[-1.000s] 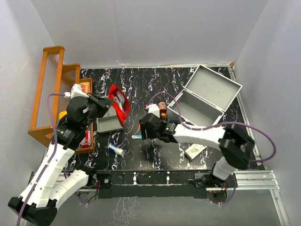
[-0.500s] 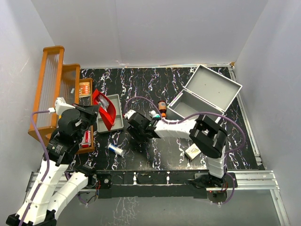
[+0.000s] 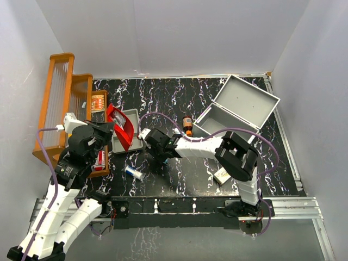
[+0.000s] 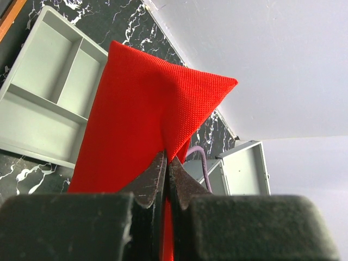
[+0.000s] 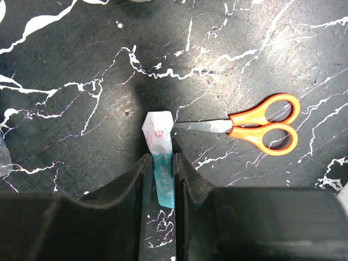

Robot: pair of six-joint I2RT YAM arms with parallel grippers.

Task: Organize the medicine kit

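Grey metal medicine kit (image 3: 235, 114), lid open, table's far right.

The left arm (image 3: 57, 196) and right arm (image 3: 201, 147) are clad in white shells, with black housings at the joints. A purple cable (image 3: 161, 113) is looped along each. The jaws are dark and matte.

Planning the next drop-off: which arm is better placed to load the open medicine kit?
Right, likely: right hand grips a teal-and-white tube, and the medicine kit lies on that side; left hand holds the red pouch.
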